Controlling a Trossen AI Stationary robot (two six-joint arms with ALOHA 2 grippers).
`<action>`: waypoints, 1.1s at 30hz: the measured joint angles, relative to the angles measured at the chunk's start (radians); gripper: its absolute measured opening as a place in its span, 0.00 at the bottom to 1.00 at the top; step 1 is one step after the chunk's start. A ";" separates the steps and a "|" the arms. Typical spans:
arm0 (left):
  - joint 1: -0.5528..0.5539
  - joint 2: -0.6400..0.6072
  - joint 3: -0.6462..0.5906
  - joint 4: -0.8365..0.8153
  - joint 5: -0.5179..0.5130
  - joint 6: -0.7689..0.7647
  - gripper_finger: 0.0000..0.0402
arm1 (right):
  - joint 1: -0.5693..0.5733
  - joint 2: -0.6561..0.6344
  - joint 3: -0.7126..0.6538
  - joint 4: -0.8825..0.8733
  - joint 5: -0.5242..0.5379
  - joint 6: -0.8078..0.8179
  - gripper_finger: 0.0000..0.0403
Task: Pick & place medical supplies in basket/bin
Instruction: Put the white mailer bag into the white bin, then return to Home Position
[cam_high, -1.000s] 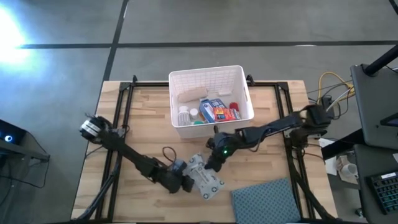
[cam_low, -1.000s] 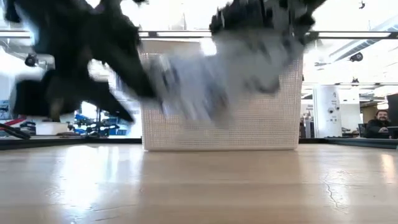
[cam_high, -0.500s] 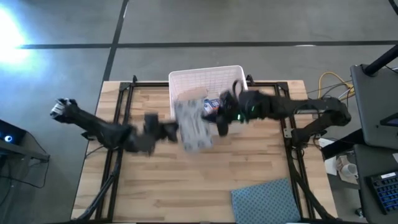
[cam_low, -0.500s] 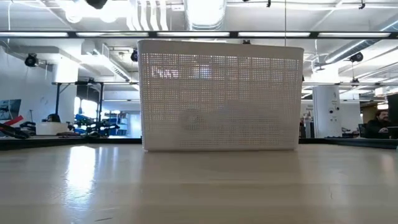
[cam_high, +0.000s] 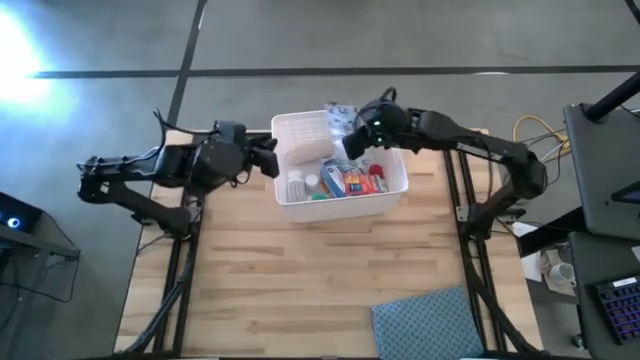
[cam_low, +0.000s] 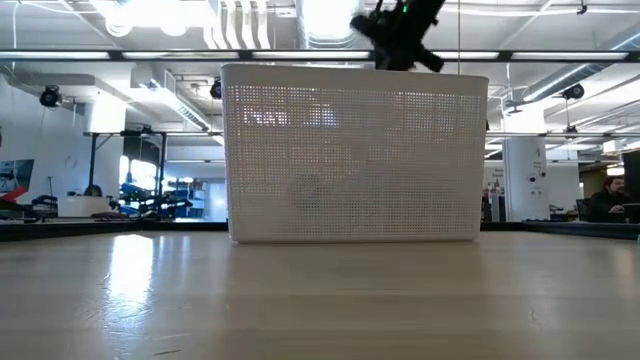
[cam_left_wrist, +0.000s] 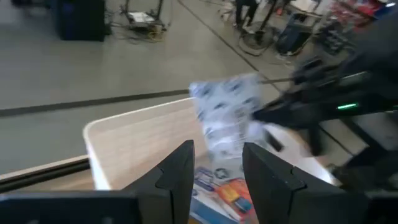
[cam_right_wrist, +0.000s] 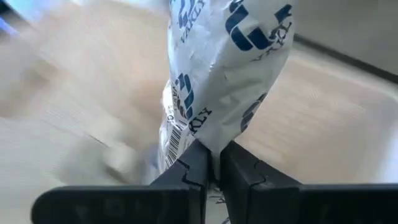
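A pale flat packet with blue print (cam_high: 338, 118) hangs in the air over the far rim of the white lattice basket (cam_high: 300, 205), held by my right gripper (cam_high: 352, 140), which is shut on it. The right wrist view shows the packet (cam_right_wrist: 224, 68) rising beyond the shut fingers. My left gripper (cam_high: 272, 160) is open beside the basket's left wall and touches nothing. In the left wrist view it (cam_left_wrist: 217, 165) points at the packet (cam_left_wrist: 227, 115). White bottles (cam_high: 297, 183), blue-red boxes (cam_high: 350, 180) and a red tube (cam_high: 377, 173) lie in the basket. My right gripper pinches the packet by one edge (cam_right_wrist: 208, 144) between its two fingers (cam_right_wrist: 193, 171). It reaches in from the table's right side, above the basket. The packet is lifted clear and sticks out past the fingertips toward the basket's far rim.
A blue-grey textured cloth (cam_high: 425, 320) lies at the table's near right corner. In the low view the basket (cam_low: 355, 150) stands at the middle of the wooden top, with the right gripper (cam_low: 400, 30) above its rim. Black frame rails run along both table sides.
A second ago both grippers were at the packet near the table's near edge. They lifted it quickly toward the far edge. The left gripper has come away and moved to the basket's left side. The right gripper has carried the packet up over the basket's far rim.
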 joint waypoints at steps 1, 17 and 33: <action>-0.008 0.001 0.002 0.004 0.004 0.000 0.29 | -0.006 0.014 -0.003 -0.035 0.008 -0.009 0.06; -0.283 -0.003 -0.106 -0.005 0.015 -0.155 0.29 | 0.069 -0.003 0.014 -0.078 -0.046 -0.064 0.59; -0.429 -0.007 -0.105 -0.020 0.075 -0.163 0.29 | 0.366 -0.340 0.013 -0.030 -0.067 -0.233 0.79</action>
